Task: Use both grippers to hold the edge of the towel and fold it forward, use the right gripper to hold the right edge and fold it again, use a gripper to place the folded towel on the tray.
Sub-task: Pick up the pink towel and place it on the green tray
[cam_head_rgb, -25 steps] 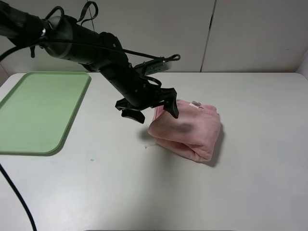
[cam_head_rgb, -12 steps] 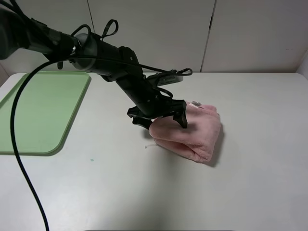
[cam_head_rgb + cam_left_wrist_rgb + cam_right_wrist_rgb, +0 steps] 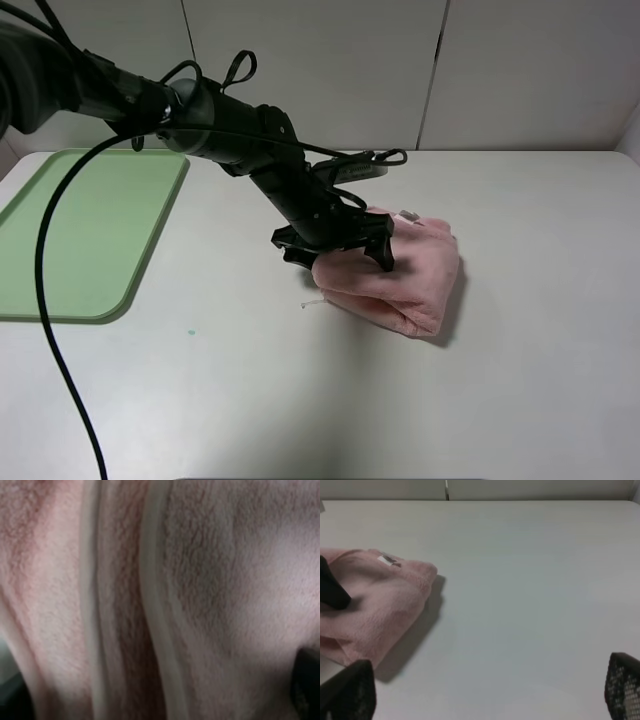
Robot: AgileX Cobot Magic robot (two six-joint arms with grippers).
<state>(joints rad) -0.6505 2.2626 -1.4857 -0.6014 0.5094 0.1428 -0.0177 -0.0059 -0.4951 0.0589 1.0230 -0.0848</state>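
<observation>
The pink towel point(image 3: 398, 270) lies folded in a thick bundle on the white table, right of centre. My left gripper point(image 3: 336, 246) has reached across to its left end. Its jaws are open and straddle the towel's edge, one fingertip point(image 3: 383, 257) pressed on the top. The left wrist view is filled with the towel's point(image 3: 165, 595) layered hems at very close range. The green tray point(image 3: 80, 230) lies empty at the far left. My right gripper point(image 3: 487, 692) is open and empty, well above bare table to the right of the towel point(image 3: 375, 605). It is outside the high view.
A white wall stands behind the table point(image 3: 520, 380). The left arm's black cable point(image 3: 60, 370) hangs across the table's front left. A small white label point(image 3: 407, 215) sticks out of the towel's far edge.
My left gripper has moved right and down, from beside the towel's left end onto it, and its jaws now straddle the edge. The towel has barely moved.
</observation>
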